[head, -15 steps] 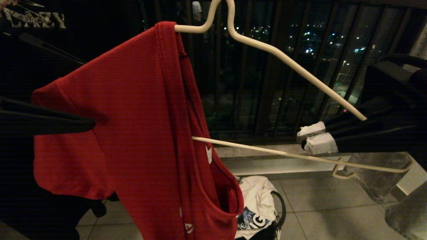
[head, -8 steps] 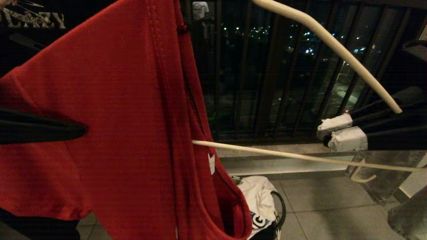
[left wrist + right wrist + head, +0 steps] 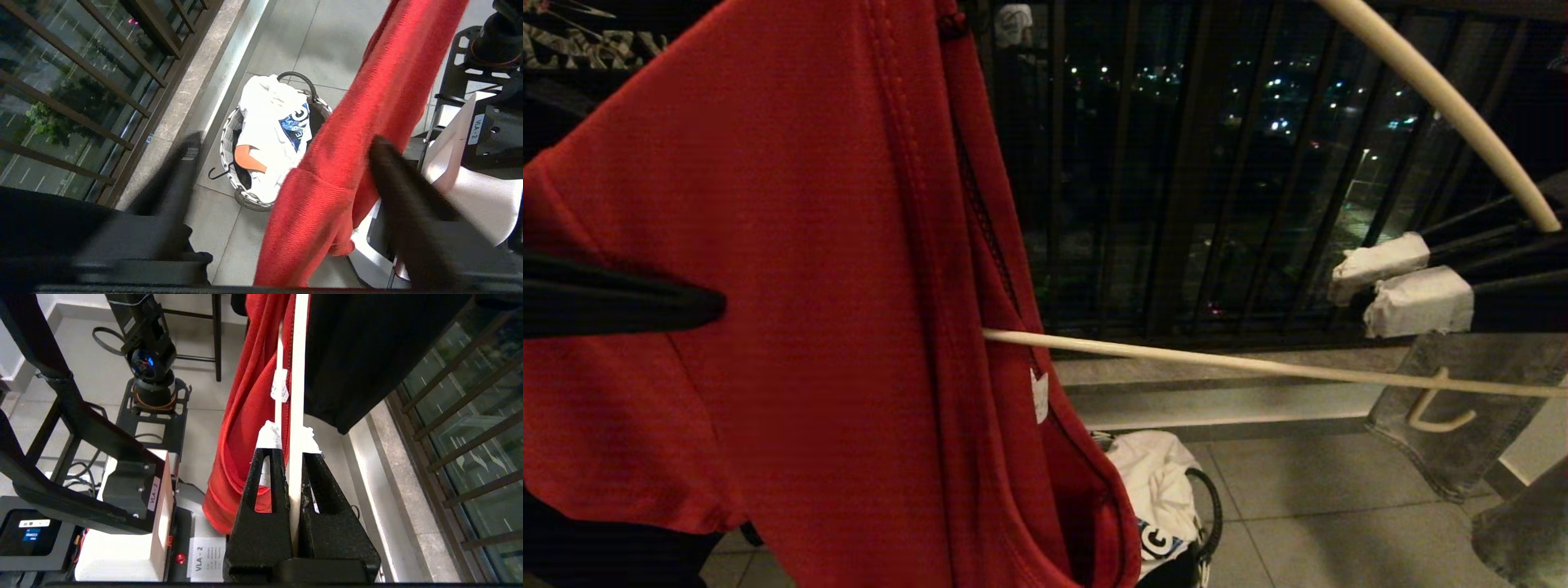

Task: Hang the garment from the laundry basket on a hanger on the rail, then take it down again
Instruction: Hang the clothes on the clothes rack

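The red garment (image 3: 809, 286) hangs from one side of the cream-white hanger (image 3: 1217, 363), close in front of the head camera. My right gripper (image 3: 1396, 282), its fingertips wrapped in white tape, is shut on the hanger's bare slanted arm (image 3: 296, 375). In the left wrist view my left gripper (image 3: 286, 141) is open, its jaws wide apart on either side of the garment's sleeve (image 3: 327, 196). One black finger (image 3: 645, 306) lies against the cloth. The laundry basket (image 3: 229, 139) stands on the floor below, and its handle (image 3: 1213, 506) shows beside the garment's hem.
A white T-shirt (image 3: 269, 122) fills the basket. Dark balcony railing bars (image 3: 1176, 163) run behind the hanger. Grey jeans (image 3: 1462, 425) hang at the right. A black T-shirt (image 3: 367, 347) hangs next to the garment. The robot's base (image 3: 135, 490) is below.
The hanger and garment have risen and come closer, so the garment now fills the left of the head view. My right gripper moved up and right with the hanger.
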`<state>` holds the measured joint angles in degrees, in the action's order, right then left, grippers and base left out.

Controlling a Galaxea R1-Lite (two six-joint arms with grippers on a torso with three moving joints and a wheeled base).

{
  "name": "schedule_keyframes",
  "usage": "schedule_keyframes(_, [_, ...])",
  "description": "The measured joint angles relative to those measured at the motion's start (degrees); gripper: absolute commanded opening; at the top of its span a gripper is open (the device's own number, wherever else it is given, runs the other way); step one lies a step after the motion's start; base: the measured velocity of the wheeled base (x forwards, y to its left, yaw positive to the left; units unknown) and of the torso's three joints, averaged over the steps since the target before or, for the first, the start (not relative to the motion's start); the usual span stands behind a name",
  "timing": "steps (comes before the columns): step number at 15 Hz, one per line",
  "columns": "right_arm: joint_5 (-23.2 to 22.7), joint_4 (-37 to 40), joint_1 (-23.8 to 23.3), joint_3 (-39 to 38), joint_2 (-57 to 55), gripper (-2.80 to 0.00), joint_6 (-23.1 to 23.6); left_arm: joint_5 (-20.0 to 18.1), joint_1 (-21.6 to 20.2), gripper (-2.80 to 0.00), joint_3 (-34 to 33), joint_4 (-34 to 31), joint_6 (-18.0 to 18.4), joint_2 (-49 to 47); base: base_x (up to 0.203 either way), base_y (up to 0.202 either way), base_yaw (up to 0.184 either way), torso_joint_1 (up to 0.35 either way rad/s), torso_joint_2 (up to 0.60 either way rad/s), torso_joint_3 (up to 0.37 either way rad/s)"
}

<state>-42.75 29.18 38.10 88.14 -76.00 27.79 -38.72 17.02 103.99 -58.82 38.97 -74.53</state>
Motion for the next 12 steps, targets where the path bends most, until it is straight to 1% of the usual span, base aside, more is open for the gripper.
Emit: schedule_keyframes(12, [0.17,-0.16,-0.04,1.06,-0.02,-2.8,-0.64,0.08,0.82,-2.8,0.15,0.39,0.05,0.55,0.0,0.0,0.0,0.0,0.0,0.0])
